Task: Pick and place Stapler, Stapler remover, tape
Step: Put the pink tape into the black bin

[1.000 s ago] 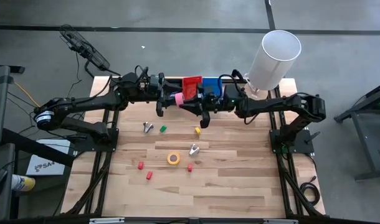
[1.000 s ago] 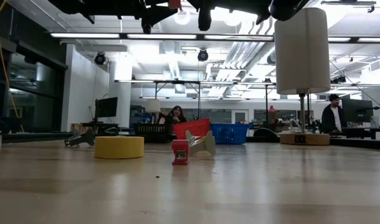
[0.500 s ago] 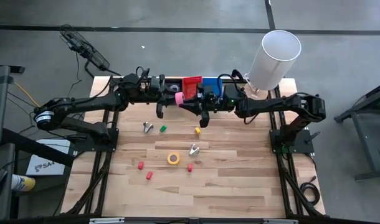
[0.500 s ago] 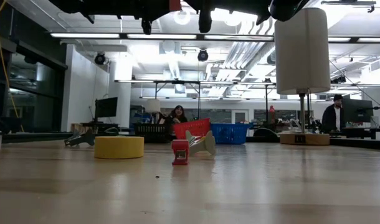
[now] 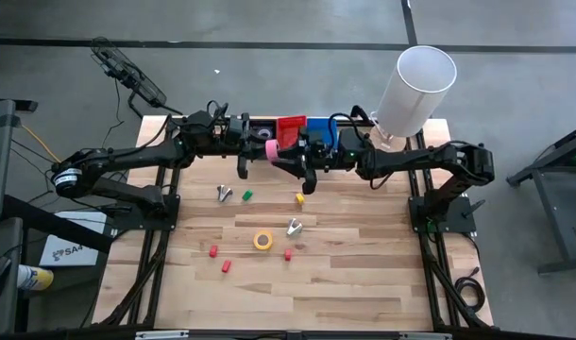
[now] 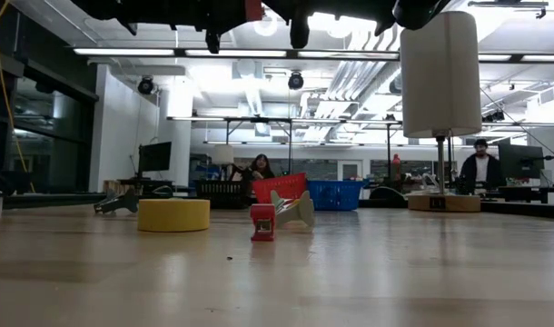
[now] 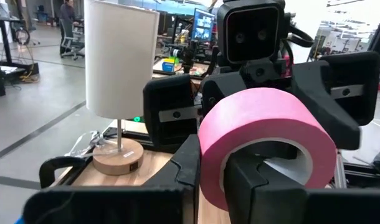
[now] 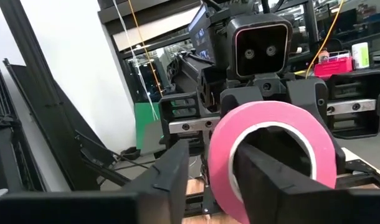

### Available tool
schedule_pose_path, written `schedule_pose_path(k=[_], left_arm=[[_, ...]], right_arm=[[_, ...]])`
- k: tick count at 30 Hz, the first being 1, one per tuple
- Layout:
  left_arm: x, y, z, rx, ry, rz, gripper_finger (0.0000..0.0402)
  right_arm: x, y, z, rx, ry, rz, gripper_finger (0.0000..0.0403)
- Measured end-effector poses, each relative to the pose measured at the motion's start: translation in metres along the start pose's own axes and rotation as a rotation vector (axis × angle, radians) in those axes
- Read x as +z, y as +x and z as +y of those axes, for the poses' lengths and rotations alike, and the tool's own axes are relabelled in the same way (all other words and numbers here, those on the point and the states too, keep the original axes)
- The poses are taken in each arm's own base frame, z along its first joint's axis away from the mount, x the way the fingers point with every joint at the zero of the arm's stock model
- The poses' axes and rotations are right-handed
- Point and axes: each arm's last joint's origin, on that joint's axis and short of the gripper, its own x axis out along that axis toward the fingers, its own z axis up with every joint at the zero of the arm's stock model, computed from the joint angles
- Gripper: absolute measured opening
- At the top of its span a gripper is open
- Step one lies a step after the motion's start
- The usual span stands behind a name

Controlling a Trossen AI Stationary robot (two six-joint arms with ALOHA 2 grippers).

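Little is changed since the earlier frames: the pink tape roll [image 5: 270, 150] is still held in the air between both grippers, just beside the red bin [image 5: 290, 130]. Left gripper [image 7: 213, 174] is seen closed on it and right gripper is opening, each with one finger through the open centre, one outside. The roll's axis is level, running along the table's back edge. Open wood lies between the bin and the yellow tape roll [image 5: 262, 240].
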Motion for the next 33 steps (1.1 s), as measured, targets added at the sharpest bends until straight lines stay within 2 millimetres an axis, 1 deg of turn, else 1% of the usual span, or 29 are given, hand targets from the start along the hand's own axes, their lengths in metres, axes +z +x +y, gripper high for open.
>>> schedule_pose_path(k=[3, 6, 10, 15, 20, 23, 26, 29, 33], left_arm=[[0.000, 0.000, 0.001, 0.022, 0.000, -0.005, 0.0034], [0.002, -0.002, 0.003, 0.045, 0.003, -0.013, 0.0034], [0.003, -0.011, 0.014, 0.135, -0.017, 0.018, 0.0033], [-0.003, -0.025, 0.033, 0.273, -0.096, 0.105, 0.0033], [-0.019, -0.036, 0.056, 0.397, -0.221, 0.247, 0.0033], [-0.031, -0.039, 0.065, 0.449, -0.268, 0.336, 0.0033], [-0.040, -0.039, 0.074, 0.510, -0.301, 0.379, 0.0033], [-0.052, -0.041, 0.085, 0.595, -0.404, 0.425, 0.0033], [-0.066, -0.038, 0.098, 0.644, -0.490, 0.449, 0.0033]], right_arm=[[0.004, -0.002, 0.001, -0.003, 0.000, -0.003, 0.0145], [0.011, -0.007, 0.002, -0.013, 0.000, 0.002, 0.0158], [0.027, -0.019, 0.003, -0.040, -0.007, 0.024, 0.0160], [0.043, -0.035, 0.003, -0.084, -0.008, 0.053, 0.0153], [0.057, -0.052, 0.004, -0.156, -0.071, 0.081, 0.0148], [0.059, -0.061, 0.001, -0.257, -0.078, 0.131, 0.0149], [0.061, -0.071, 0.000, -0.358, -0.077, 0.164, 0.0149], [0.064, -0.080, -0.001, -0.464, -0.021, 0.175, 0.0149], [0.062, -0.089, -0.004, -0.589, 0.040, 0.204, 0.0149]])
